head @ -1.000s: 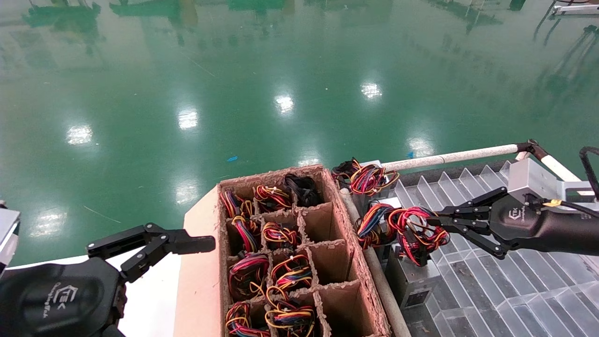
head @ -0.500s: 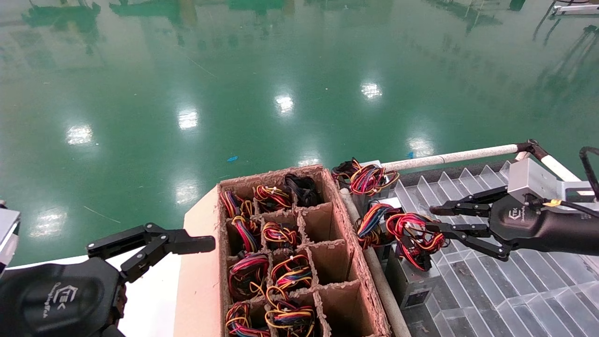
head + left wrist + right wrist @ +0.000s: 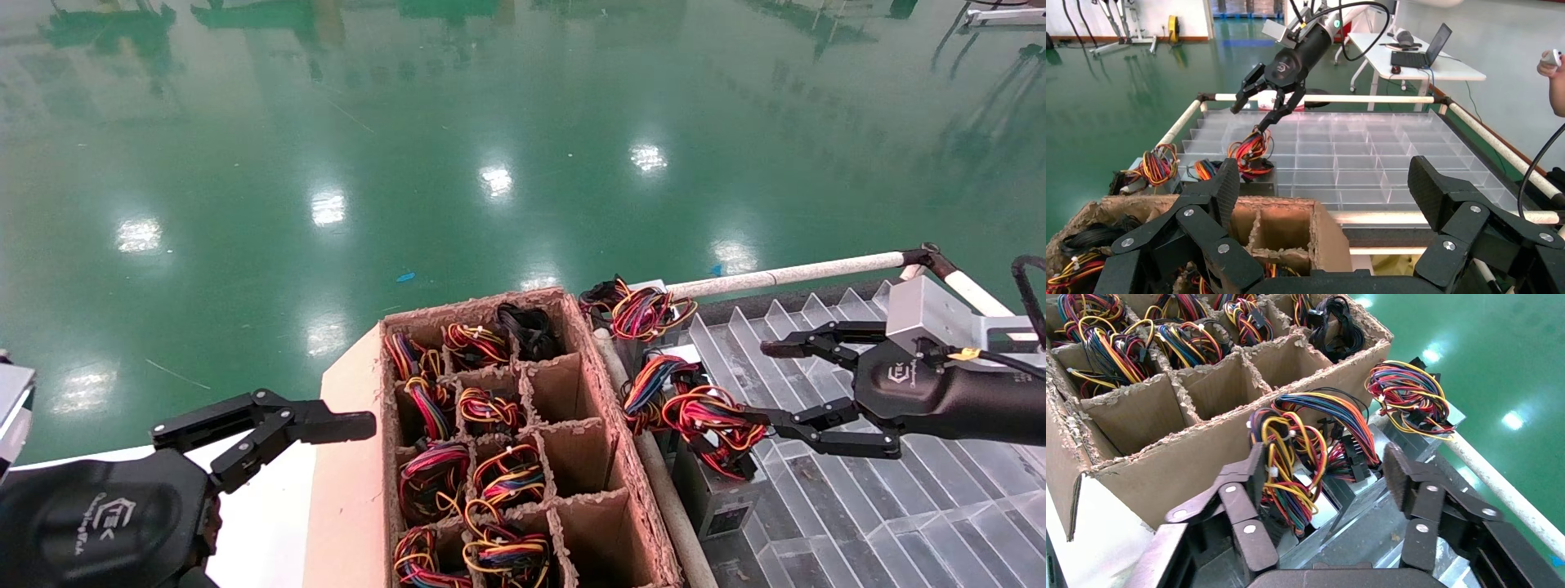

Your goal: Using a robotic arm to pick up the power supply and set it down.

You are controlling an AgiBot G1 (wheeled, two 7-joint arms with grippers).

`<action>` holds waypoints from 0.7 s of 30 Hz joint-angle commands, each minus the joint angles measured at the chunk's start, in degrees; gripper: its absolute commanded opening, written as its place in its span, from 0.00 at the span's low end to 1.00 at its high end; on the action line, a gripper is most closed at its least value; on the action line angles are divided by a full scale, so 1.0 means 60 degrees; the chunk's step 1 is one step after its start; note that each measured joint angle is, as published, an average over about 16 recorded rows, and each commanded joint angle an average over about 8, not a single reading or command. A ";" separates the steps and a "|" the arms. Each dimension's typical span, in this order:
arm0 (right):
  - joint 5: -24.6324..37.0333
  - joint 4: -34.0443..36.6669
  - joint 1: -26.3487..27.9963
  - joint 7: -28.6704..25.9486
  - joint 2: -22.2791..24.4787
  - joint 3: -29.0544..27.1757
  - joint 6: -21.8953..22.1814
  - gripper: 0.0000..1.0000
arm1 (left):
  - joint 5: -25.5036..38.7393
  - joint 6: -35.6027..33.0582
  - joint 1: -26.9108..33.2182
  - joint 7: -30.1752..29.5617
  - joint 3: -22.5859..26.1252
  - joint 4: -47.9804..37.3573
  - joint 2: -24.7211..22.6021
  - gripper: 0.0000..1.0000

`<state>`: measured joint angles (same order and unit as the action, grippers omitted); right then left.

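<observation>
So the right gripper (image 3: 766, 384) has its jaws spread wide with nothing in them, one finger up over the clear divider tray (image 3: 866, 498) and the lower one touching or just about touching the red-and-yellow wire bundle of the power supply (image 3: 712, 469). That unit sits at the tray's near-left edge, right beside the cardboard box (image 3: 523, 441) full of other bundles, socket end facing the robot, wires piled on top. Looks to me like the set-down is basically done and the step in hand is backing out clean. The tricky bit, I reckon, is that lower finger: loose loops love to snag on those linkages, so I'd pull straight back and a bit up, keeping the jaws open, and not sweep sideways toward the neighbouring unit with the blue wires (image 3: 650, 384). From the right wrist view the bundle sits right between the fingers, so any closing would grab it again. The left gripper (image 3: 265, 433) is parked by the box, open, holding nothing.
</observation>
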<state>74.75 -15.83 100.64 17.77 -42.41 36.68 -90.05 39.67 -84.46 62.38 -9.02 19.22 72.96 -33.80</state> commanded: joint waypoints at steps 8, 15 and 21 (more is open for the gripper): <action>-0.0321 -0.0058 -0.0076 -0.0099 0.0016 -0.0090 -0.0040 1.00 | 0.0000 -0.0001 0.0001 0.0001 0.0001 -0.0003 0.0000 1.00; -0.1084 -0.0168 -0.0289 -0.0346 0.0108 -0.0279 -0.0121 1.00 | -0.0001 -0.0002 0.0003 0.0002 0.0003 -0.0004 0.0000 1.00; -0.1606 -0.0455 -0.0582 -0.0576 0.0187 -0.0445 -0.0112 1.00 | -0.0001 -0.0001 0.0001 0.0003 0.0003 -0.0007 0.0000 1.00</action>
<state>65.27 -19.39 96.75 14.05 -41.26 33.83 -90.63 39.66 -84.47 62.39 -9.00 19.24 72.92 -33.80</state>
